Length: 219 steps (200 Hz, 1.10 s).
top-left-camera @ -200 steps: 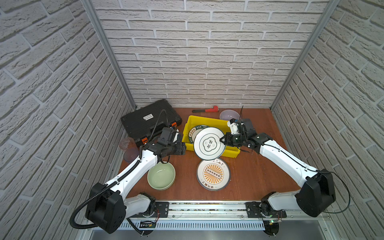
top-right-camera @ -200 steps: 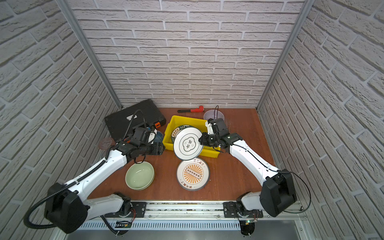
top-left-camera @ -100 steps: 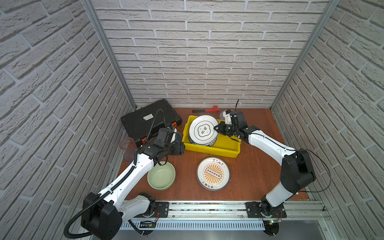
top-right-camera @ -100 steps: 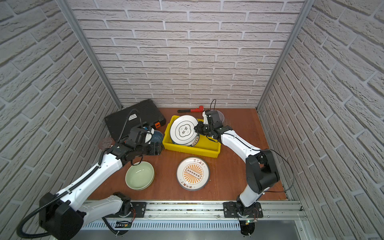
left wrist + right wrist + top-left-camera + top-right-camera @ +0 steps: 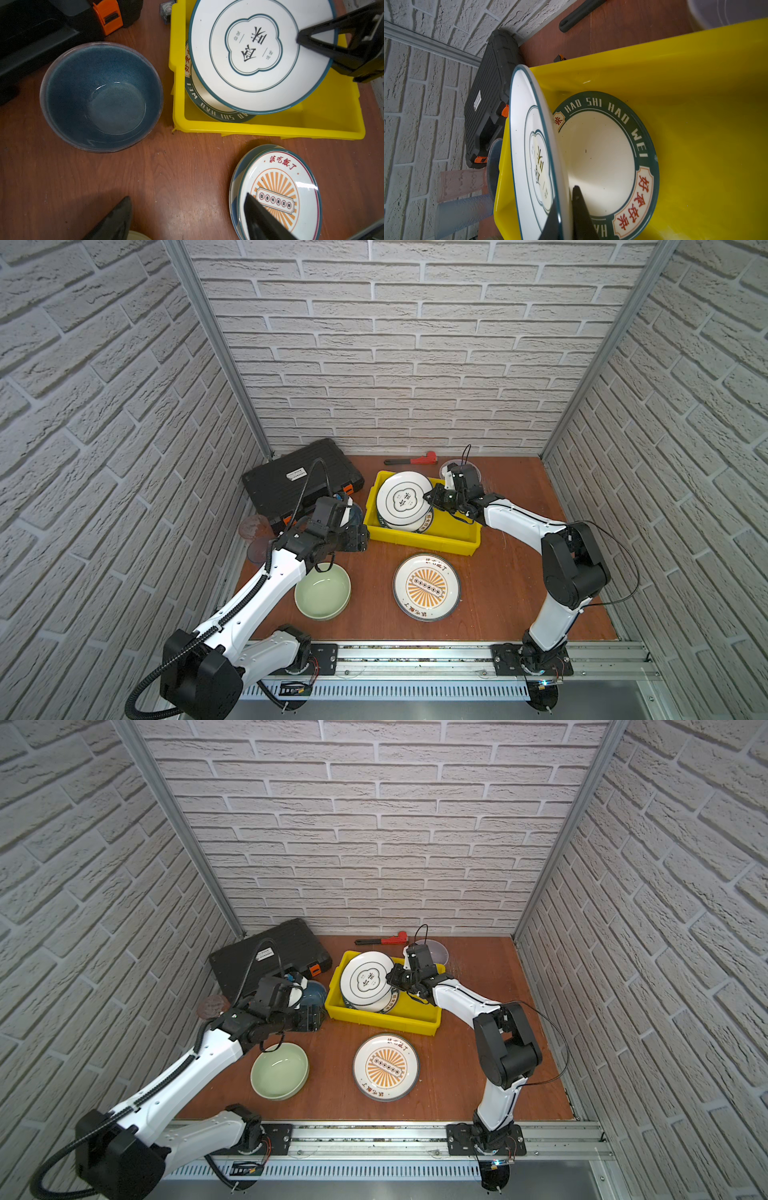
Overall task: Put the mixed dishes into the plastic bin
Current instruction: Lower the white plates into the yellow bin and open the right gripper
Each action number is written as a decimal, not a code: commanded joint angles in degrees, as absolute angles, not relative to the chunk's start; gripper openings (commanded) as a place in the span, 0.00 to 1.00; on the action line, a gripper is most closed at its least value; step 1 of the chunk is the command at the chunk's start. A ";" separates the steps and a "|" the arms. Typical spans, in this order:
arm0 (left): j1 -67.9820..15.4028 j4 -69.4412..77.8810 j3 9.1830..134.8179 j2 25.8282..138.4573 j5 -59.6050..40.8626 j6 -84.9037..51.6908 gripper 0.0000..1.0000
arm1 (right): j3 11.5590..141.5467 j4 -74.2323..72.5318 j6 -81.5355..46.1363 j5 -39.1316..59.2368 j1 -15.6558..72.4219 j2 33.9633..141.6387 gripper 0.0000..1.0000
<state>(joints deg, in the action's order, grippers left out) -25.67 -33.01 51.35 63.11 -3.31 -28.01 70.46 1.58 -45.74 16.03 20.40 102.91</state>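
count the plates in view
4. White plate tilted over the yellow bin, pinched by the right gripper; lettered plate lying in the bin; sunburst plate stacked on a striped plate on the table. More may hide beneath.

A white teal-rimmed round plate [image 5: 402, 499] tilts above a green lettered-rim plate [image 5: 596, 158] inside the bright yellow plastic bin [image 5: 424, 537]. An orange sunburst plate [image 5: 427, 587] and a pale green bowl [image 5: 323, 591] lie nearer, and a blue bowl [image 5: 101, 96] lies left of the bin.
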 commanded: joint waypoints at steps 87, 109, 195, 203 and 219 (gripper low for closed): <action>-25.23 -32.34 51.33 63.35 -3.91 -27.06 0.85 | 70.31 -6.55 -48.31 16.86 20.73 108.06 0.06; -25.23 -32.13 51.19 63.63 -4.13 -27.20 0.85 | 70.25 -6.93 -48.68 17.33 20.83 109.11 0.06; -25.28 -31.80 51.41 64.15 -4.57 -27.42 0.86 | 69.43 -6.91 -48.73 17.54 20.84 110.39 0.12; -25.25 -31.71 51.37 64.16 -4.66 -27.51 0.86 | 69.35 -6.52 -48.45 17.39 20.83 110.35 0.14; -25.28 -31.72 51.40 64.19 -4.66 -27.51 0.86 | 69.17 -5.79 -47.95 16.95 20.83 110.22 0.17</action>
<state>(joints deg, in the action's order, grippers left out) -25.61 -32.99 51.35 64.01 -4.19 -28.03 69.82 -2.74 -48.29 16.80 20.51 110.26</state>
